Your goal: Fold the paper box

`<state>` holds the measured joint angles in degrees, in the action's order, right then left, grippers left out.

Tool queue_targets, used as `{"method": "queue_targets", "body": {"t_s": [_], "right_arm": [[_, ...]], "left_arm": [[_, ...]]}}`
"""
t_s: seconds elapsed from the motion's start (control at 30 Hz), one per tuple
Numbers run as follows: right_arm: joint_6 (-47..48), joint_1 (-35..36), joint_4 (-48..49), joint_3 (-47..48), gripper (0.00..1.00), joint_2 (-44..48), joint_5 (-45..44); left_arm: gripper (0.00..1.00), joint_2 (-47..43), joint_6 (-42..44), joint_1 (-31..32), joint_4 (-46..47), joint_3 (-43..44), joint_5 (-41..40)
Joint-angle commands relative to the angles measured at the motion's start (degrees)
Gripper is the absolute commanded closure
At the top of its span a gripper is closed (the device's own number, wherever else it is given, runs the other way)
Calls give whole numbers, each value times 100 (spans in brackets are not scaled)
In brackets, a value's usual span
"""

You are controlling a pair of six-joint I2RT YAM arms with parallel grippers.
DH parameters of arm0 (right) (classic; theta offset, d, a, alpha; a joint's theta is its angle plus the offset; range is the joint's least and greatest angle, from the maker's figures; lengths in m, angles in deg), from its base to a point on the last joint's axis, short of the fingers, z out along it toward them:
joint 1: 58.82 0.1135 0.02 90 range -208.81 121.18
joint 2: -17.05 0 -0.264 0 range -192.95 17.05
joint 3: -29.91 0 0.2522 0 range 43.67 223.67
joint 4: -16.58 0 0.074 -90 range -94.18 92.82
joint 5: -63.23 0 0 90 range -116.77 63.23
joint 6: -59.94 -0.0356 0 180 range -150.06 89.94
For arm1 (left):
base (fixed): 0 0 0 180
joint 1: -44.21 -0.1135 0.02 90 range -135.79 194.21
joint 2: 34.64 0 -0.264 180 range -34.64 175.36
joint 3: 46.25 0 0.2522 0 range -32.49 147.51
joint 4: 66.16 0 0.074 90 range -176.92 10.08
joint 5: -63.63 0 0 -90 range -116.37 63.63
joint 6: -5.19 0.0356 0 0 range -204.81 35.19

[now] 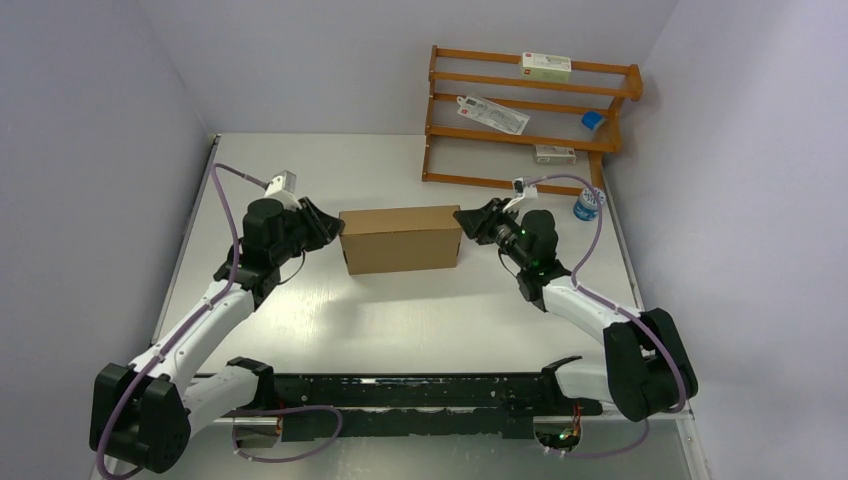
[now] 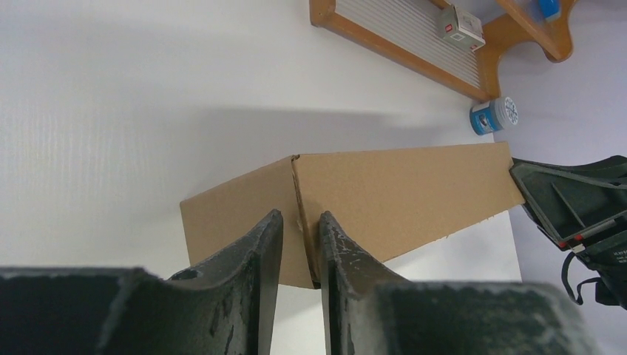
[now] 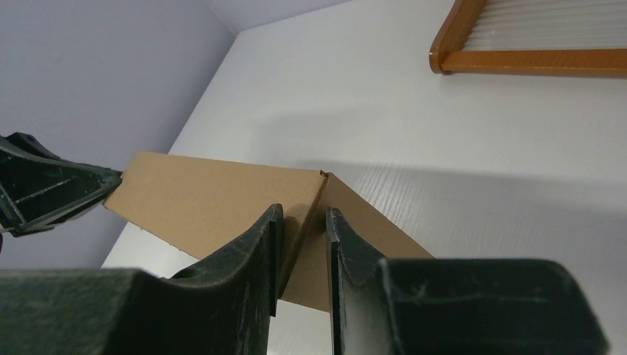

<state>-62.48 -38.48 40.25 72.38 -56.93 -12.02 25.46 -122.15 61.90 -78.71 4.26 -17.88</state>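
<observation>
Paper box (image 1: 400,238) stands folded shut, mid table (image 1: 400,320), long side toward my bases. My left gripper (image 1: 330,228) is at its left end and my right gripper (image 1: 462,218) at its right end, tips against the cardboard. Both jaws are narrow, just a thin slit, with a box corner edge showing in it. Can't tell if either pinches it.

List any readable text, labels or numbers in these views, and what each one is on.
No text here can be read and quoted.
paper box: plain brown, no print visible.
top-shelf carton: red mark and printing, too small to read.
flat packet below it: printing too small to read.
lower-shelf carton: printing blurred, unreadable.
blue-lidded jar: patterned label, too blurred to read.
</observation>
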Motion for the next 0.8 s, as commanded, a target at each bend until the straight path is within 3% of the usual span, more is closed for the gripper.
{"method": "queue_targets", "body": {"t_s": [0.0,0.37,0.77], "right_arm": [[481,113,-3182,-389,73,-294,384],[555,125,-3668,568,62,208,1220],[887,157,-3820,-86,74,951,1596]], "left_arm": [[69,405,312,-20,-1372,-213,282],[63,22,458,-20,-1664,129,850],[63,-821,213,-20,-1739,-545,1300]]}}
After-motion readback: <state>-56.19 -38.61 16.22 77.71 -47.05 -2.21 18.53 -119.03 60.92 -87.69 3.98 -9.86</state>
